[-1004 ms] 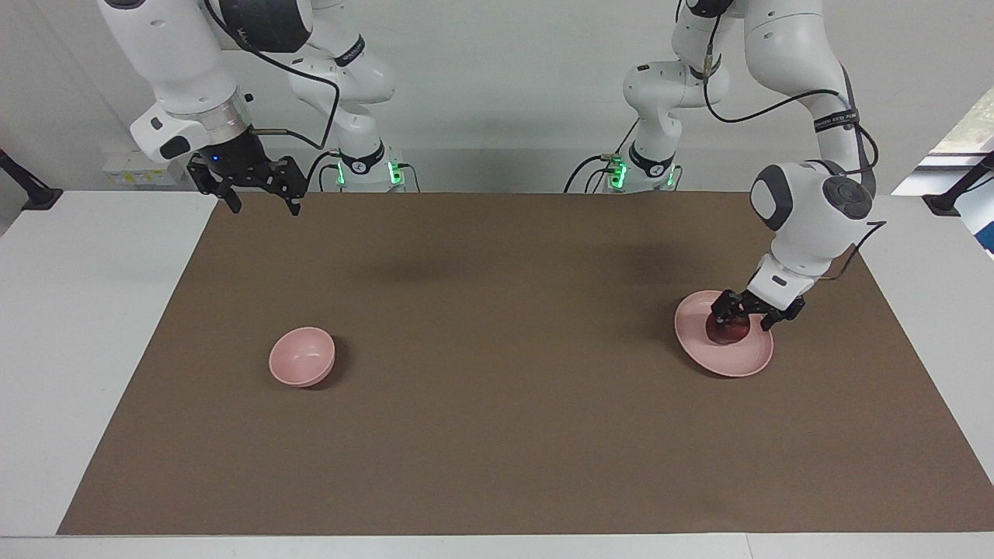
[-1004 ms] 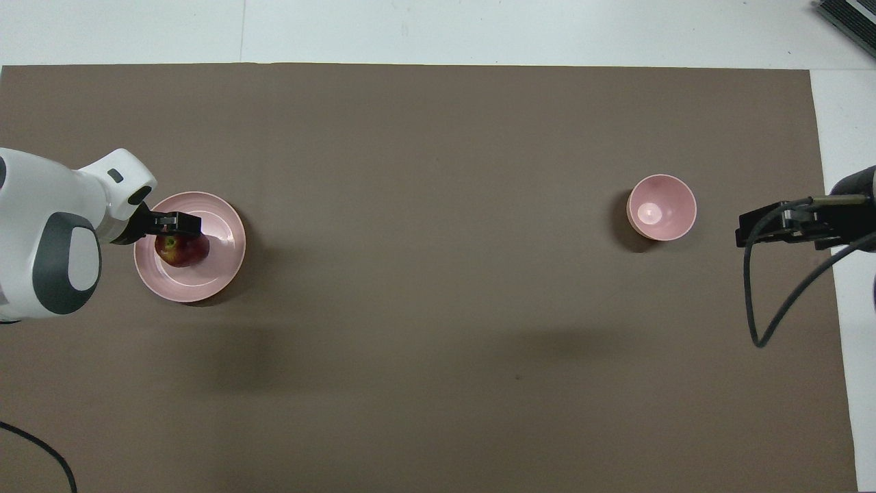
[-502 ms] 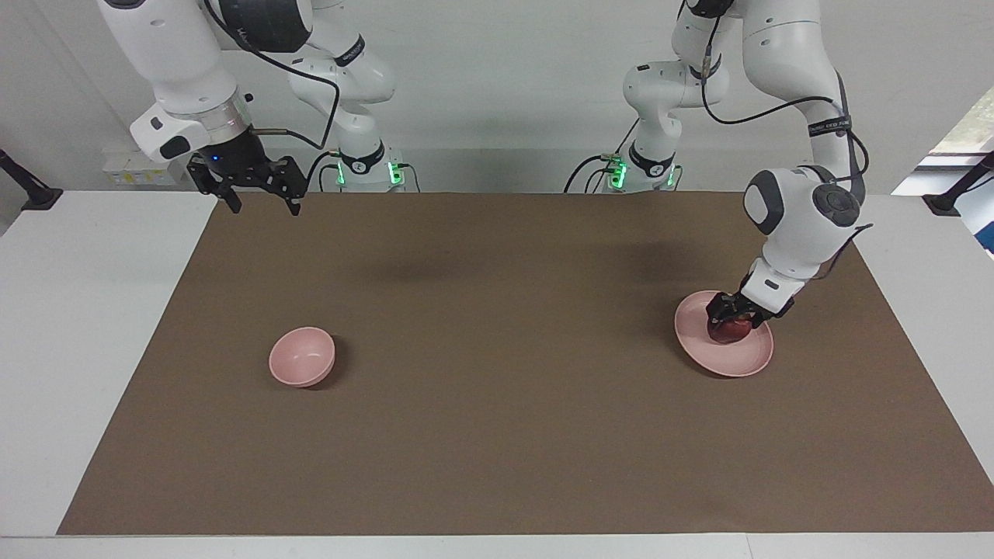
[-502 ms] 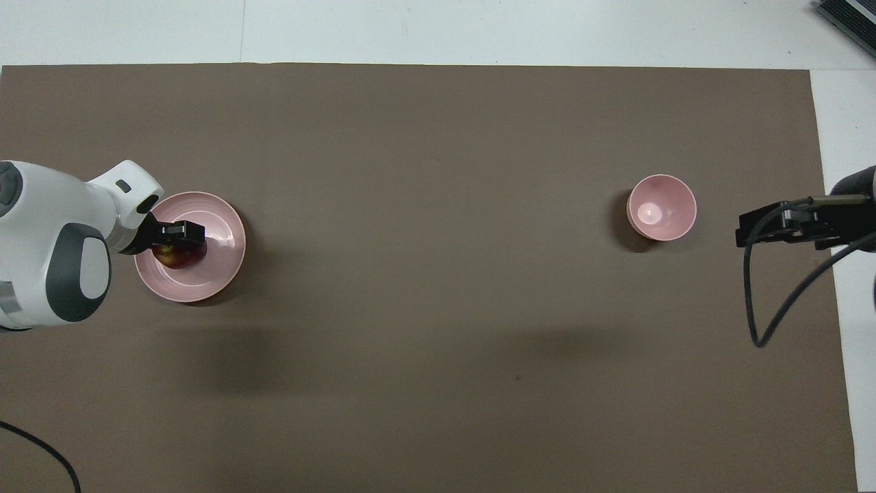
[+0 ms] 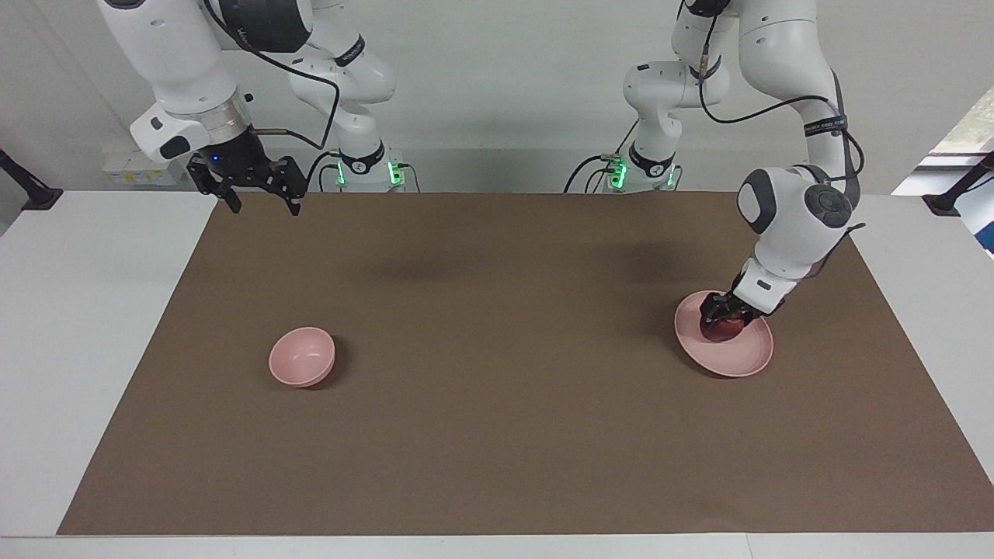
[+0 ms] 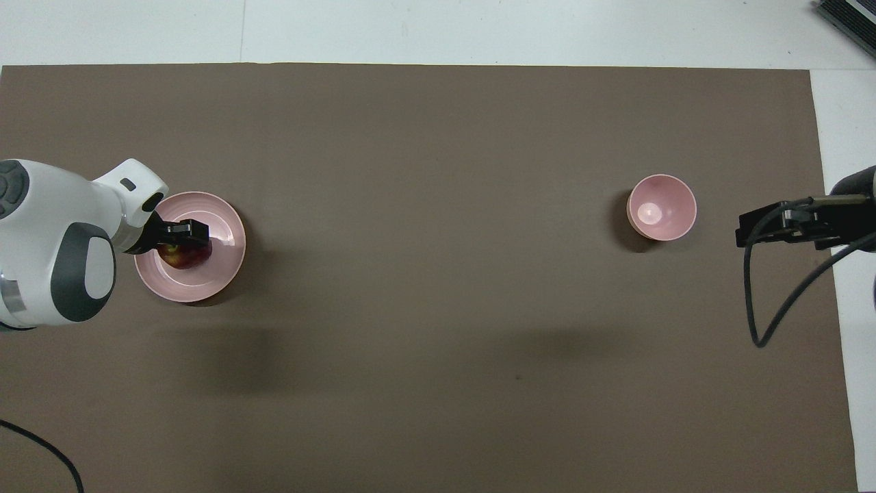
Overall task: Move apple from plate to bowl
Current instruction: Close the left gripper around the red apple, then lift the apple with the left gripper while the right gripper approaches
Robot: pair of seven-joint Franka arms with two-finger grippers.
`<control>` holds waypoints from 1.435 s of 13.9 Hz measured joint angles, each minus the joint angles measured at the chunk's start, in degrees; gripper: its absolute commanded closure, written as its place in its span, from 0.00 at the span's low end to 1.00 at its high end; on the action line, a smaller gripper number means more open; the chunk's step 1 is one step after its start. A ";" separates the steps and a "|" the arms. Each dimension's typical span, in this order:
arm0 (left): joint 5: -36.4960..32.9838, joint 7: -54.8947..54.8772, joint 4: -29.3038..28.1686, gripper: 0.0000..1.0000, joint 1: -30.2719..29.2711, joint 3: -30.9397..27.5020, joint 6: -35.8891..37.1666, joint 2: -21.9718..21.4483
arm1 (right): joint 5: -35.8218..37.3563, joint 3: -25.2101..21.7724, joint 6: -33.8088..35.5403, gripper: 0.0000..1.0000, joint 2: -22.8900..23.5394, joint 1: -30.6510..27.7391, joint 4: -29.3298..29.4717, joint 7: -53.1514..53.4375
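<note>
The dark red apple [image 5: 724,331] lies on the pale pink plate [image 5: 738,362] toward the left arm's end of the table. My left gripper [image 5: 719,317] is down on the plate with its fingers closed against the apple's sides. In the overhead view the left gripper [image 6: 183,236] covers part of the apple [image 6: 186,258] on the plate [image 6: 220,268]. The small deep pink bowl [image 5: 301,357] stands empty toward the right arm's end; it also shows in the overhead view [image 6: 662,207]. My right gripper [image 5: 264,206] waits open and empty, raised over the middle of the mat's edge at the right arm's end, and shows in the overhead view [image 6: 746,231].
A brown mat [image 5: 497,435] covers the table between plate and bowl. White table margins [image 5: 85,310] border the mat at both ends. A black cable [image 6: 759,315] hangs from the right arm.
My left gripper's fingers have closed in from a wide spread onto the apple, and the left wrist has shifted slightly. The right arm has not moved.
</note>
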State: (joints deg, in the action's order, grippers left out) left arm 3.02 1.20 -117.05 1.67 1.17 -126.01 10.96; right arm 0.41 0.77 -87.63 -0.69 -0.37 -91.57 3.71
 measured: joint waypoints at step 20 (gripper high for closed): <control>19.53 10.61 27.83 1.00 0.43 0.00 34.65 -1.33 | -45.86 -0.17 -11.09 0.00 -0.58 -0.67 -17.09 -18.42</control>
State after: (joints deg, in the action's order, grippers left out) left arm 22.56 11.82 -89.22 2.10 1.16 -91.37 9.63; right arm -45.45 0.61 -98.72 -1.26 -1.05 -108.65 -14.71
